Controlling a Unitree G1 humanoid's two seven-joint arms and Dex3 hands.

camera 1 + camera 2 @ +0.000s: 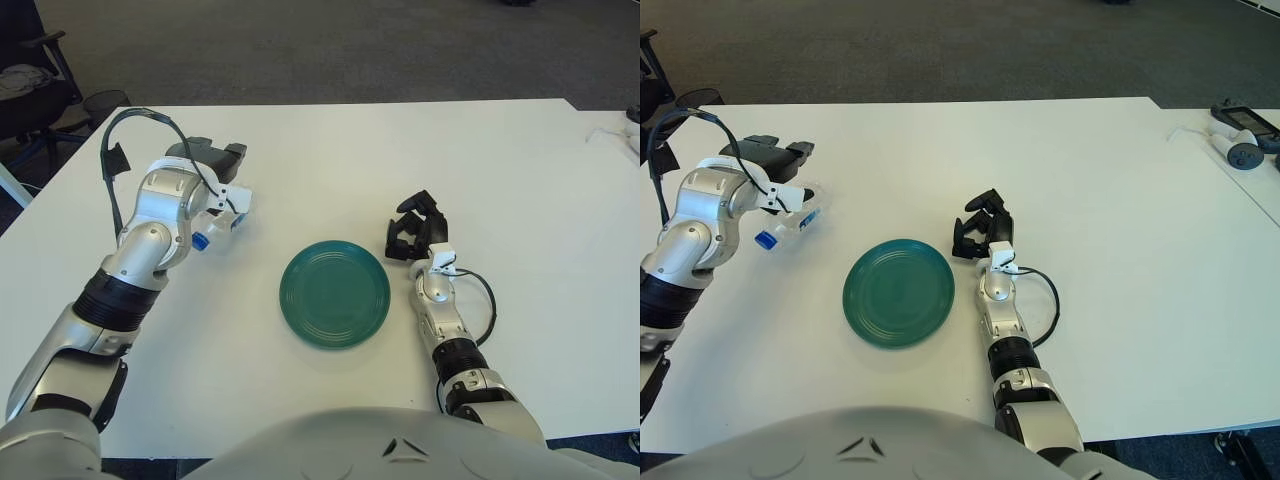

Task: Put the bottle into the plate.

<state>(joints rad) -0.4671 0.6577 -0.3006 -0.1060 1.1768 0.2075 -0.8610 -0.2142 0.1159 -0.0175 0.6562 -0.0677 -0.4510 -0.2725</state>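
Right eye view gives me the clearest look at the bottle (788,226): a small clear plastic one with a blue cap, lying on its side on the table (1120,200) at about ten o'clock from the green plate (899,292), near it but not touching. The cap end points toward seven o'clock, the body toward one o'clock.

I judge it light and empty-looking, with thin walls that would dent under a hard squeeze, smooth enough to slip, and round enough to roll if nudged. I would take it across the middle of the body, not at the cap.

My left robot hand (770,160) sits directly over the bottle's far end, its dark fingers reaching toward about two o'clock, the white palm part just above the clear body. I cannot tell from these views whether the fingers have closed on it or merely hover; the bottle appears to lie on the table.

My right robot hand (415,232) shows at about two o'clock of the plate, just beside its rim, fingers curled and holding nothing.
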